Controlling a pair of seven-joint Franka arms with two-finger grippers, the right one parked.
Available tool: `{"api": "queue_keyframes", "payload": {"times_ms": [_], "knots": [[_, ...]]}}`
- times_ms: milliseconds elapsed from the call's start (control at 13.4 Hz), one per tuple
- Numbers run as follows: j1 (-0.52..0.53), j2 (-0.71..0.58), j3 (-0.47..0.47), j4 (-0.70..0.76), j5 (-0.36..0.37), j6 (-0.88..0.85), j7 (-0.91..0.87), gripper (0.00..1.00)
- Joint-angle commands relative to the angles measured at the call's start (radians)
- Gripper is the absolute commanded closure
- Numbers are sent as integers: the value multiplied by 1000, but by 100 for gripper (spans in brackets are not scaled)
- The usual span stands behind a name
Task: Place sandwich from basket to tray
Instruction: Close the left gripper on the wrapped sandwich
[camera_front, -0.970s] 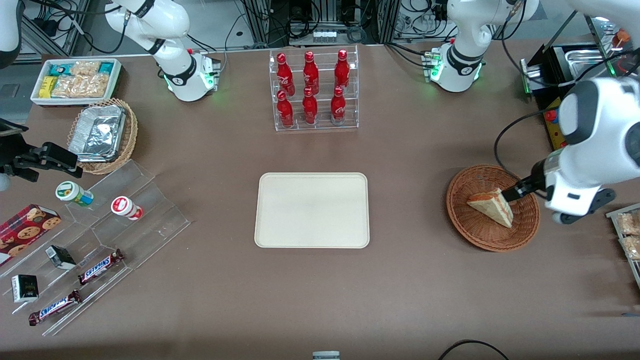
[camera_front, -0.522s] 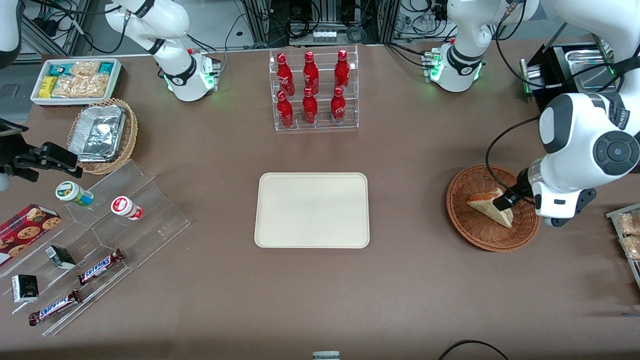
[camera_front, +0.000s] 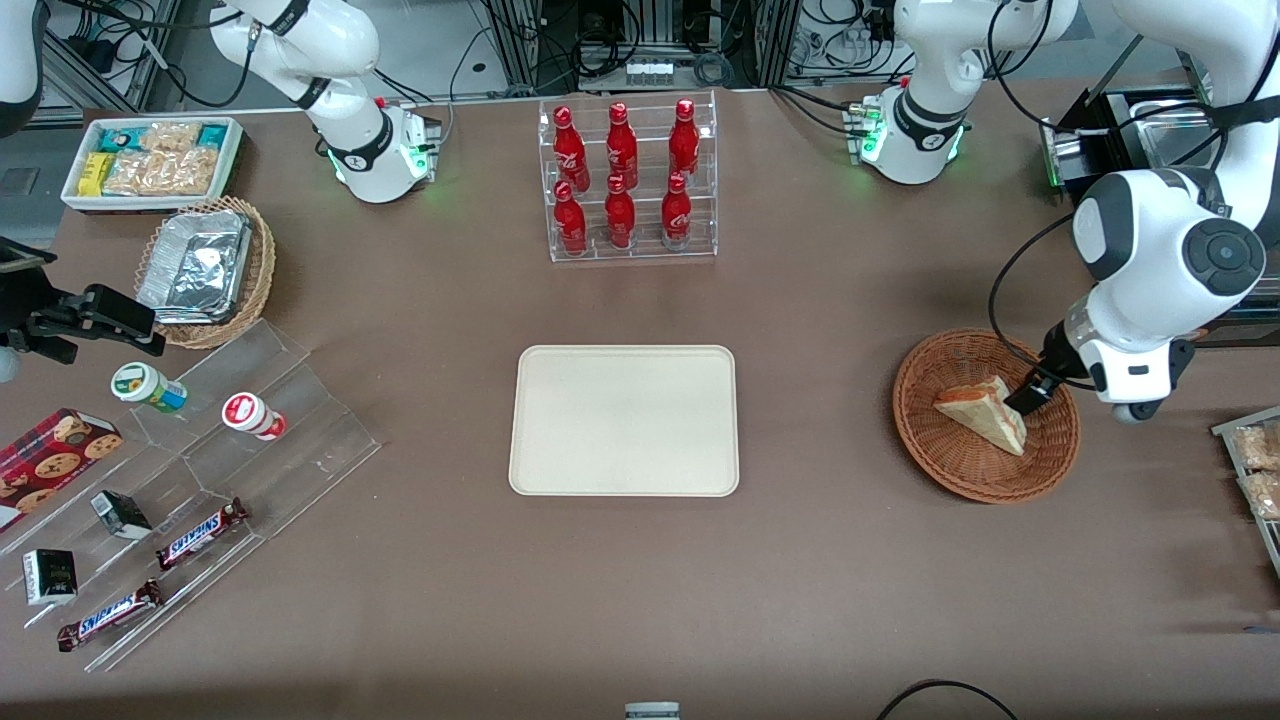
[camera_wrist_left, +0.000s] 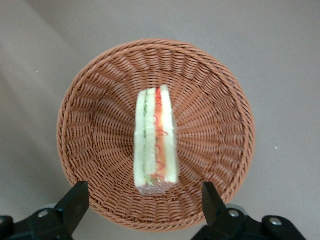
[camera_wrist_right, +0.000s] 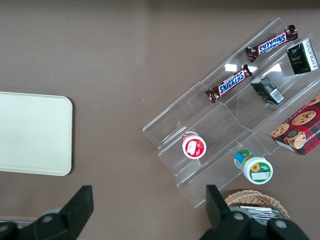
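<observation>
The sandwich (camera_front: 985, 415) lies in the reddish-brown wicker basket (camera_front: 930, 450), toward the working arm's end of the table. In the left wrist view the sandwich (camera_wrist_left: 156, 137) shows its cut edge, with green and orange-red filling between pale bread, resting in the basket (camera_wrist_left: 100, 130). My gripper (camera_front: 1025, 398) hovers over the basket, close beside the sandwich. It (camera_wrist_left: 143, 202) is open, its two black fingers spread wider than the sandwich and holding nothing. The cream tray (camera_front: 625, 420) lies bare at mid-table, and its edge (camera_wrist_right: 30, 132) shows in the right wrist view.
A clear rack of red bottles (camera_front: 625, 180) stands farther from the camera than the tray. A stepped acrylic stand with snacks (camera_front: 200, 480), a lighter basket holding a foil container (camera_front: 205, 270) and a white snack bin (camera_front: 150, 160) sit toward the parked arm's end.
The working arm's wrist has turned and its body has shifted away from the camera, while the fingers stay over the basket by the sandwich. The sandwich has not moved.
</observation>
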Motion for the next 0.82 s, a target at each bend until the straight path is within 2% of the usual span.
{"api": "queue_keyframes", "payload": {"times_ms": [0,149,299,746], "knots": [[-3,-20,2,-53,-18,51,-55,0],[-12,-3,2,-104,-18,161,-161,0],[-23,23,0,-104,-18,188,-218,0],[-40,74,2,-104,-18,199,-219,0]]}}
